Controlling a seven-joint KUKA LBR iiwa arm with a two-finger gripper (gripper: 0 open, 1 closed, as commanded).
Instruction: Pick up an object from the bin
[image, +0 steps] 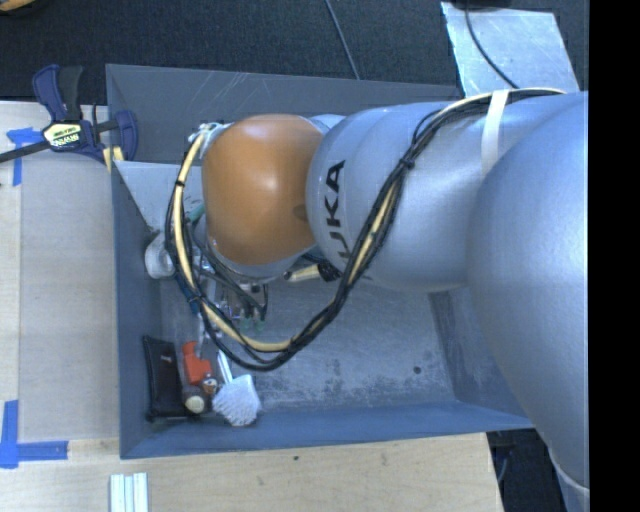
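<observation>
Camera view: the only writing that can be read is the black lettering on the silver arm. It shows "UKA", and a dark cable crosses the start of the word. The arm comes in from 3 o'clock and covers most of the grey bin. The round orange cover on its wrist sits over the bin's upper-left part, ringed by yellow and black cables that loop down toward 6 o'clock.

The gripper shows as dark metal parts just under the cover, at about 9 o'clock from the bin's middle. The cover and cables stand in the way, so I cannot tell whether it is open or closed, or whether it has hold of anything.

The nearest things lie in a small heap in the bin's 7 o'clock corner, just below the gripper:
- an orange-red piece
- a white bristly brush head touching the front wall
- a small tan cylinder between the two
- a flat black thing against the left wall

A pale grey lump lies by the left wall at 9 o'clock, partly behind the cables.
</observation>
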